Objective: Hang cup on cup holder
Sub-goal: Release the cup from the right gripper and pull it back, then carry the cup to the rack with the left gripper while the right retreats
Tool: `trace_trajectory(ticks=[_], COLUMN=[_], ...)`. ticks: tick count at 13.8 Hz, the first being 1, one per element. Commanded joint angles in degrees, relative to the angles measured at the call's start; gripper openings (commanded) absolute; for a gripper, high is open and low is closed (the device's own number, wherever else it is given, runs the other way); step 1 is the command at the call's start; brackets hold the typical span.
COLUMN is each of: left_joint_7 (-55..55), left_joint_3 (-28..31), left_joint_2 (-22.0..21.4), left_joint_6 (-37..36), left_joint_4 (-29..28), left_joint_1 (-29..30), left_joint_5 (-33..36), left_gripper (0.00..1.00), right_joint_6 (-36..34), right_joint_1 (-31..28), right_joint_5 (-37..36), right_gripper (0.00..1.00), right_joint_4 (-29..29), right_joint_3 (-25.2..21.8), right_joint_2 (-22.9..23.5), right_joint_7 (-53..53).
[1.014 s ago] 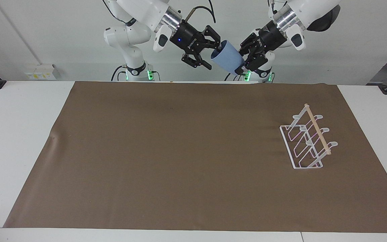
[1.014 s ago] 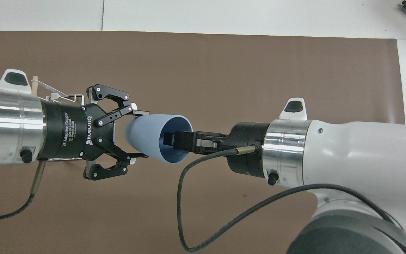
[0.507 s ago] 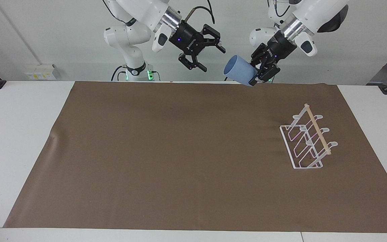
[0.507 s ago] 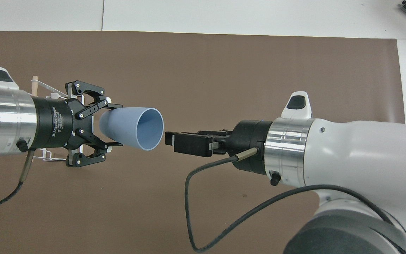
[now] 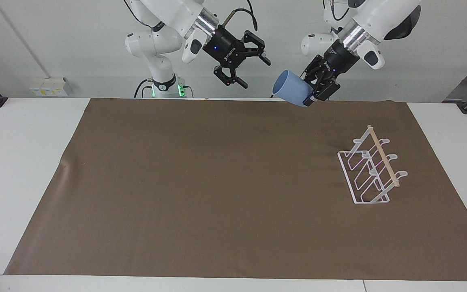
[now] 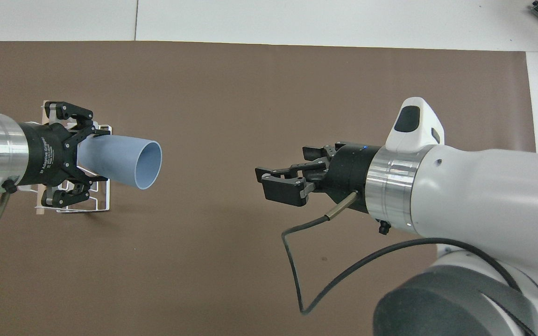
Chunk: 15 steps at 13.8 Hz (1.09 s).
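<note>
Brown mat [image 5: 217, 194] covers the table; left gripper [image 5: 312, 93] grips the blue cup [image 5: 292, 88] by its base, in the air; right gripper [image 5: 243, 61] backs away open; next, carry it to the cup holder [image 5: 371, 170].

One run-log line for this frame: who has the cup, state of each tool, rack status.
left tool: shut on cup, in the air | right tool: open, empty, apart from cup | cup holder: on brown mat, no cup hung
</note>
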Motion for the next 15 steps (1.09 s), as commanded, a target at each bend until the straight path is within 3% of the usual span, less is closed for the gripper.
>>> trace_trajectory(ticks=[1,4,8,10,12,15], left_joint_7=[5.68,6.22,8.42,7.81,7.19,3.00], left_joint_3=[-0.37,-0.37,-0.37,-0.37,-0.37,-0.37], left_joint_2=[-0.67,0.82,1.62,4.68,5.66,6.97], left_joint_6=[2.64,6.24,9.41,9.85,11.69,14.33], left_joint_4=[-1.64,-1.73,-2.16,-2.69,-2.78,-5.68], left_joint_1=[2.32,2.77,4.35,3.82,4.17,3.65], left_joint_5=[6.88,18.38,28.50,37.36,41.70,47.58], left_gripper=[0.00,0.00,0.00,0.00,0.00,0.00], right_joint_6=[-1.15,-4.65,-13.18,-16.96,-20.56,-26.88], right_joint_1=[-2.52,-5.59,-11.04,-14.03,-17.19,-18.96], right_joint_5=[-8.79,-17.42,-22.26,-24.20,-24.30,-26.92], right_gripper=[1.00,1.00,1.00,1.00,1.00,1.00], right_joint_4=[0.24,1.20,4.98,5.95,6.22,6.92], right_joint_3=[0.52,0.52,0.35,0.26,0.17,0.00], right_joint_2=[0.27,0.61,1.50,1.50,1.50,1.41], right_joint_7=[-5.17,-8.16,-8.08,-7.56,-7.03,0.94])
